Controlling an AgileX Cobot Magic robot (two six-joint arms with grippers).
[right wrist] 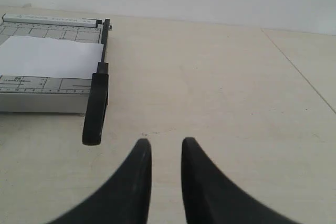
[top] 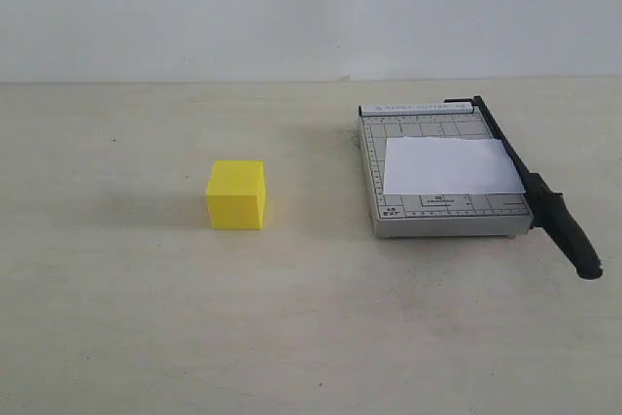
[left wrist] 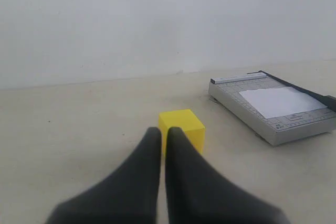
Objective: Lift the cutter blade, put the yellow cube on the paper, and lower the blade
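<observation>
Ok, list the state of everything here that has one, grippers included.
cutter blade, down, lying along the edge of the trimmer board.
paper, flat on the trimmer board, nothing on it.
yellow cube, on the table, apart from the board, not held.
left gripper, shut, empty, pointing at the cube.
right gripper, slightly open, empty, not touching the blade.

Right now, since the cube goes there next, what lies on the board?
A white paper lies flat on the board, with the blade lowered along one edge. The grid beneath the paper is covered.
</observation>
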